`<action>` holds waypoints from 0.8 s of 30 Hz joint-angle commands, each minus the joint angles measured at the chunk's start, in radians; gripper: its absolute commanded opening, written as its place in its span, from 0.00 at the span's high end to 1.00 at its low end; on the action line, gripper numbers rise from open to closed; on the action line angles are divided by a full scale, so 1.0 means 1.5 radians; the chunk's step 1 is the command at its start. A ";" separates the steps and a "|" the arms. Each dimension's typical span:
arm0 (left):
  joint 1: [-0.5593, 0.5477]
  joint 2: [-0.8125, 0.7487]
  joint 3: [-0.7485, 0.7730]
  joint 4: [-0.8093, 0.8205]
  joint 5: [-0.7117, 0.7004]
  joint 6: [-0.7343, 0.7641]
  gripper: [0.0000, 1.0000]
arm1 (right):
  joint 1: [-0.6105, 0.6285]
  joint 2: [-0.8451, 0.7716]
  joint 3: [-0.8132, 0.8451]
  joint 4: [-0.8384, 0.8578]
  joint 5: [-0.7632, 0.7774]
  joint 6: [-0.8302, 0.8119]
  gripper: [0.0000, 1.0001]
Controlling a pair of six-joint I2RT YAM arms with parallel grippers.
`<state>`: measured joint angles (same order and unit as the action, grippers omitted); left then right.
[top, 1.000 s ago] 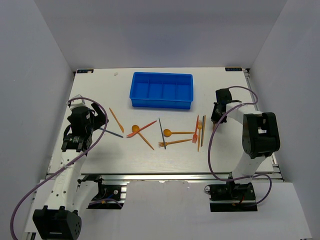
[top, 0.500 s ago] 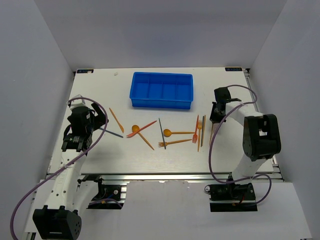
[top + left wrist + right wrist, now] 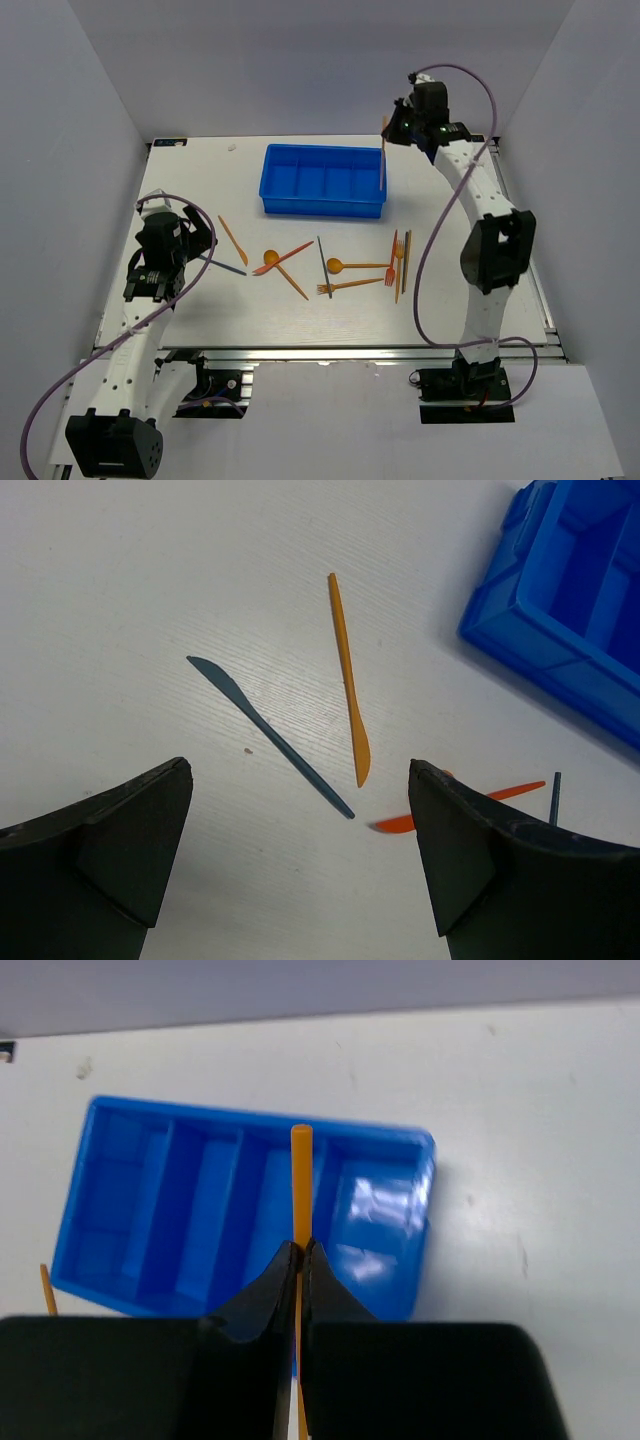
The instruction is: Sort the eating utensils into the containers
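Right hand [image 3: 297, 1260] pinches an orange stick [image 3: 301, 1185] over the tray [image 3: 323, 211] near its right edge (left hand [image 3: 300, 825] spread).

The end effector [image 3: 298, 1252] pinches a thin orange stick [image 3: 301, 1175], with the blue tray [image 3: 200, 1115] lying beyond it.

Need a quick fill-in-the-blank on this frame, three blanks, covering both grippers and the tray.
1. The right gripper is ___ on an orange stick.
2. It holds the stick over the blue tray, which has ___ compartments.
3. The left gripper is ___, above a dark blue knife and an orange knife lying on the table.

Missing words: shut; four; open.
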<state>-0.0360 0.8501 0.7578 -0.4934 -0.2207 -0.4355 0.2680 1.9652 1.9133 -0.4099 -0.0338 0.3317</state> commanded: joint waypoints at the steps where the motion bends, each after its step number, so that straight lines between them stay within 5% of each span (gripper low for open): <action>1: -0.001 0.003 -0.001 0.000 0.006 -0.001 0.02 | 0.005 0.101 0.115 0.048 -0.081 -0.023 1.00; 8: -0.002 0.012 -0.002 0.002 0.017 0.000 0.02 | 0.020 0.184 0.153 0.162 -0.076 -0.095 1.00; 24: -0.002 0.016 -0.003 0.004 0.025 0.001 0.02 | 0.038 0.117 -0.063 0.265 -0.011 -0.218 1.00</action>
<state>-0.0360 0.8814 0.7578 -0.4931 -0.1936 -0.4351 0.3290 2.2448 1.9018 -0.0765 -0.0910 0.0402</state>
